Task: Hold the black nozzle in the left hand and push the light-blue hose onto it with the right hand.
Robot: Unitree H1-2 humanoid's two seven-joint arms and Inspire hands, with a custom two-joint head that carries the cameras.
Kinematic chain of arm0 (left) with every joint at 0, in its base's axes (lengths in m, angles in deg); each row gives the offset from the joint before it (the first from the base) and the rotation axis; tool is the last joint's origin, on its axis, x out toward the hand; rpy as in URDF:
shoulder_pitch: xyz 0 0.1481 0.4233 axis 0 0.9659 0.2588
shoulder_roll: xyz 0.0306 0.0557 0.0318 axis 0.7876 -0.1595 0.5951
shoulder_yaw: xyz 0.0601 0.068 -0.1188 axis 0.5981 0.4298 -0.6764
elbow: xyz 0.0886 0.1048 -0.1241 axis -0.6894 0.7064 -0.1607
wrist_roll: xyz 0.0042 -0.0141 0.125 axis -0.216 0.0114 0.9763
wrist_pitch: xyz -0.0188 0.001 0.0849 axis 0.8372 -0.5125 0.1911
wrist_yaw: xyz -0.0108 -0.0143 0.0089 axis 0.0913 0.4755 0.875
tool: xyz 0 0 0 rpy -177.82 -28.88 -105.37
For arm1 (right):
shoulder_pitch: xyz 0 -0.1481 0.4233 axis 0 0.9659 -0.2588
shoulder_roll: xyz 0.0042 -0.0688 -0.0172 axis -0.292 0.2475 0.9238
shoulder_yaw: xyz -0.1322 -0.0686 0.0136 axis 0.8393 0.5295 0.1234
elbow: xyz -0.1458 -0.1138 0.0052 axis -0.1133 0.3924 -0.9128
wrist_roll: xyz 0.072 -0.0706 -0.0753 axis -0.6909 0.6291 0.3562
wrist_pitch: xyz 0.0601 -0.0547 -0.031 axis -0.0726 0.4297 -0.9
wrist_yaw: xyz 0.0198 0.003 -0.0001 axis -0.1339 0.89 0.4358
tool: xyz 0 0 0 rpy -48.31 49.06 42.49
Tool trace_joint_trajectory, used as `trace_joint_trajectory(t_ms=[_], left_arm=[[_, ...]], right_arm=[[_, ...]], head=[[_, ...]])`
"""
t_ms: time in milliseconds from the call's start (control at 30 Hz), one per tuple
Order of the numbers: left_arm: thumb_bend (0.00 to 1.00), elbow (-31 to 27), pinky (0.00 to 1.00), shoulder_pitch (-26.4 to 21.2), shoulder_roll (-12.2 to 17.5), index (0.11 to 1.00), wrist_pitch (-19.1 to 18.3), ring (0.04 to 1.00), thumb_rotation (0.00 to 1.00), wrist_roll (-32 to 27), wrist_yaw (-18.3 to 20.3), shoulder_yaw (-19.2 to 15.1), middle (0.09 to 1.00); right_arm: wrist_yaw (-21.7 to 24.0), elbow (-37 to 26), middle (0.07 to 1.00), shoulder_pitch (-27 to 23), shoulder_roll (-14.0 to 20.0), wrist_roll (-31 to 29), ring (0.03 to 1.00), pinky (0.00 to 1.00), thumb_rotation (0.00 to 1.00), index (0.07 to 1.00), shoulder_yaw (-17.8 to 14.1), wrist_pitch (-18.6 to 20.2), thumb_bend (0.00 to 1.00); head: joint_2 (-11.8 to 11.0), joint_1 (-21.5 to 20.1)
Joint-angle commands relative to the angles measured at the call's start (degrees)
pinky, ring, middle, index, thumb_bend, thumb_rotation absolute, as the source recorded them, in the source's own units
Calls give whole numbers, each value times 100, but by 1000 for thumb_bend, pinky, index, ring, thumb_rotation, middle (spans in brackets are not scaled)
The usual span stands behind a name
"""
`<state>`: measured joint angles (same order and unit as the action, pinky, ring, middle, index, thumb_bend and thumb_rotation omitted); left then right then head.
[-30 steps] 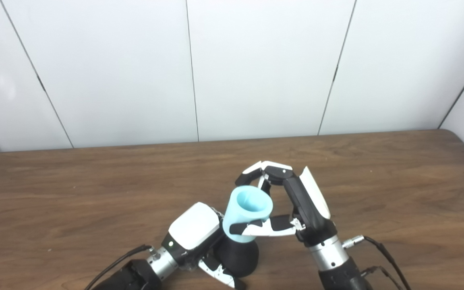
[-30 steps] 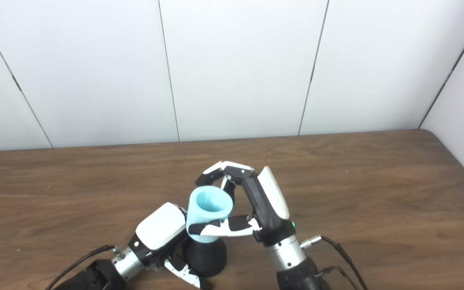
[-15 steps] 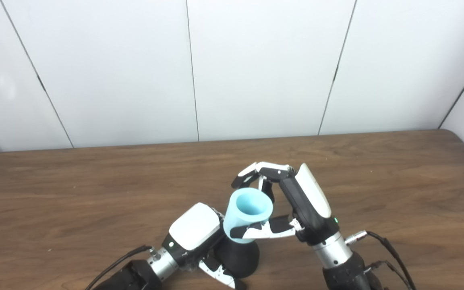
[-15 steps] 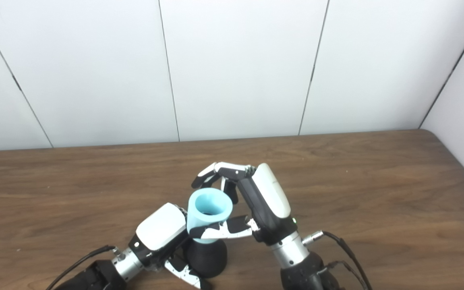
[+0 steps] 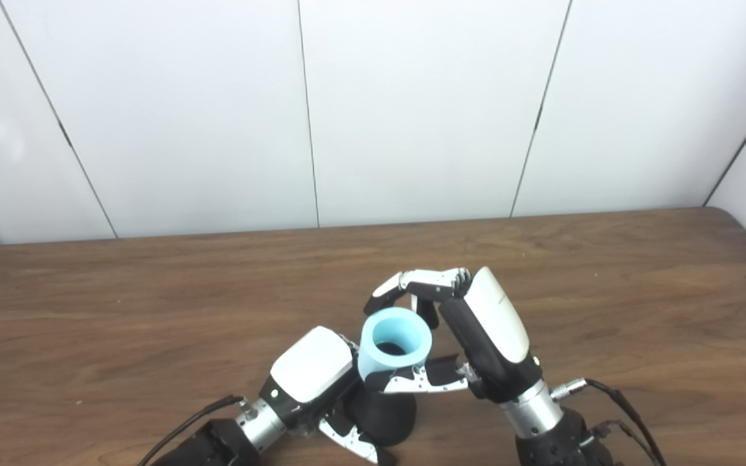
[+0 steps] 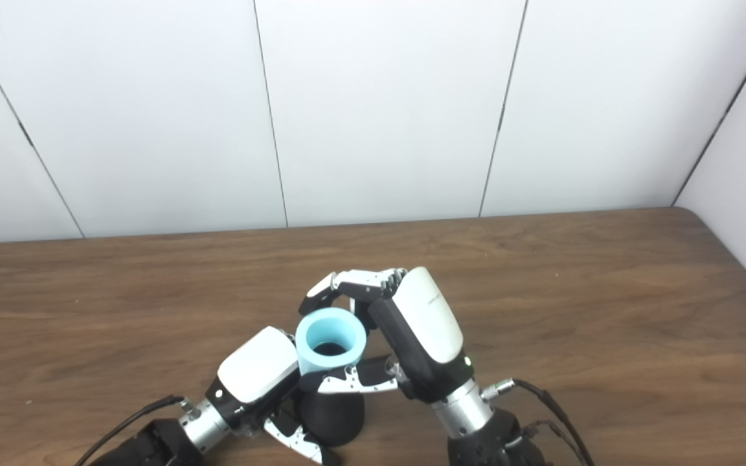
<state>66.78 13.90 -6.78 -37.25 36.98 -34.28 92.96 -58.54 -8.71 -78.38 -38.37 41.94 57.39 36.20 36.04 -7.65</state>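
Note:
The black nozzle (image 5: 383,417) stands on the table near the front edge, wide base down. My left hand (image 5: 311,375) wraps it from the left, a thumb showing under its base. A short light-blue hose (image 5: 394,343) sits upright over the nozzle's top, its open mouth facing up, with something dark visible inside. My right hand (image 5: 470,336) is shut on the hose, fingers curled round its far side and thumb across its near side. In the right eye view the hose (image 6: 330,341) and nozzle (image 6: 333,417) stand the same way.
The brown wooden table (image 5: 120,310) spreads wide to the left, right and back of both hands. White wall panels (image 5: 412,110) rise behind its far edge. Cables trail from both wrists at the bottom edge.
The right hand has tipped forward and lower, and the hose has gone further down over the nozzle and stands straighter. The left hand has stayed in place.

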Motion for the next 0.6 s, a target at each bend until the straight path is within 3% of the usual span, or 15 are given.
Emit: trace_joint_trajectory(t_ms=[0, 567], left_arm=[[516, 243, 325, 596, 110, 512, 18, 344, 0, 412, 921, 466, 427], [515, 284, 271, 595, 111, 510, 52, 290, 0, 459, 803, 473, 399]], right_arm=[[35, -80, 470, -49, 9, 122, 149, 93, 0, 482, 17, -1, 528], [70, -182, 469, -43, -79, 35, 99, 65, 0, 481, -59, 265, 529]], head=[[3, -10], [6, -19]])
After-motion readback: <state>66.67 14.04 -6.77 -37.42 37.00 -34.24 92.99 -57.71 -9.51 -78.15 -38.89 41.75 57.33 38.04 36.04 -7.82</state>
